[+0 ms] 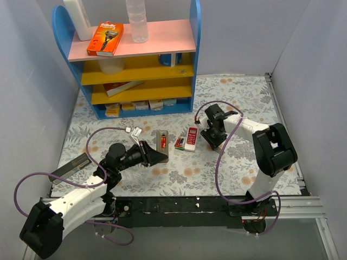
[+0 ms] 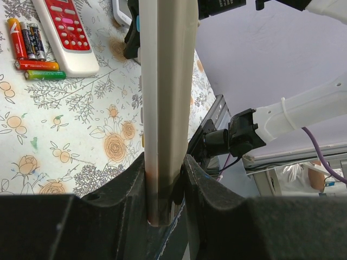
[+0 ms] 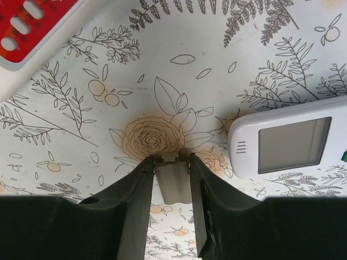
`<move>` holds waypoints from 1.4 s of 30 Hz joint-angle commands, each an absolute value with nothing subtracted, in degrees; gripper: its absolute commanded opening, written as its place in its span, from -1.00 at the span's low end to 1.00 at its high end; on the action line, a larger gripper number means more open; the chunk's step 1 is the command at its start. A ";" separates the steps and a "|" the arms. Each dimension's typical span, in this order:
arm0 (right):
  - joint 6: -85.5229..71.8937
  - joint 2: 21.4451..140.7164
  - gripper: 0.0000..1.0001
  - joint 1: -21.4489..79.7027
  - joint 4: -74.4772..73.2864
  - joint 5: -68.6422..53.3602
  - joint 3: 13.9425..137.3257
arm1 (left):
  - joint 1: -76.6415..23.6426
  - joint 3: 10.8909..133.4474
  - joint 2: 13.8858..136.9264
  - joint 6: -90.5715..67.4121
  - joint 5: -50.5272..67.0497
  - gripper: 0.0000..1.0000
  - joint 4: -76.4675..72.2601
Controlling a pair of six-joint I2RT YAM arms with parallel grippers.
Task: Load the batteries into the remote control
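Left pincer (image 2: 165,172) clenched on the near end of the remote control (image 2: 165,81). The white body runs straight ahead from between the two dark fingers and is seen edge-on from the wrist. From above, the remote's battery compartment faces upward and is open, and one red battery (image 1: 162,143) lies inside it.

The loose batteries (image 2: 37,65), red, dark and green, lie on the floral bench (image 2: 81,135) ahead and to the left of the left pincer. They are just beside the long edge of a red-and-white remote (image 2: 68,32). In the overhead view this group sits between the two pincers, apart from both.

Right pincer (image 3: 172,162) points down at the bench and grasps a small grey flat piece (image 3: 173,184). A finger lies against each side of the piece, and its far end is at the bench surface or just above it; which one cannot be told. To the right of this pincer, near but not touching it, lies a second white remote (image 3: 287,141) with a grey display, face up. A corner of the red-and-white remote shows ahead and to the left of the pincer.

A blue shelf unit (image 1: 135,70) stands at the far side of the bench, well beyond both pincers.
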State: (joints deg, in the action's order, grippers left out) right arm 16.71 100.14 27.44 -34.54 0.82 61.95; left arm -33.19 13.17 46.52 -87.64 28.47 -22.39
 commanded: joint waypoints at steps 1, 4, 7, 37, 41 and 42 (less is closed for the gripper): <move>17.32 101.51 -0.26 26.89 -37.53 1.85 59.41 | -33.40 15.47 45.53 -86.48 29.09 -0.96 -23.38; 17.14 101.34 -0.45 26.89 -37.27 0.44 59.85 | -33.40 15.38 45.44 -86.48 29.27 -0.96 -23.73; 16.09 100.90 -0.48 26.89 -37.79 -1.47 61.26 | -33.31 15.03 45.62 -86.40 29.79 -0.96 -24.87; -35.42 75.32 -0.48 55.98 -9.15 21.35 71.02 | -33.57 20.13 59.77 -88.86 24.52 -0.94 -38.14; -36.12 74.53 -0.47 59.15 -5.80 25.04 69.08 | -33.66 20.04 59.77 -89.47 24.00 -0.94 -38.76; -36.21 74.71 -0.47 59.50 -5.63 25.74 68.82 | -33.58 19.95 59.50 -89.73 23.91 -0.94 -38.93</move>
State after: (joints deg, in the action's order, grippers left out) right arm -33.91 75.85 57.91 -12.08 18.85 70.24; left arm -33.28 18.17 60.34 -89.14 25.19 -35.33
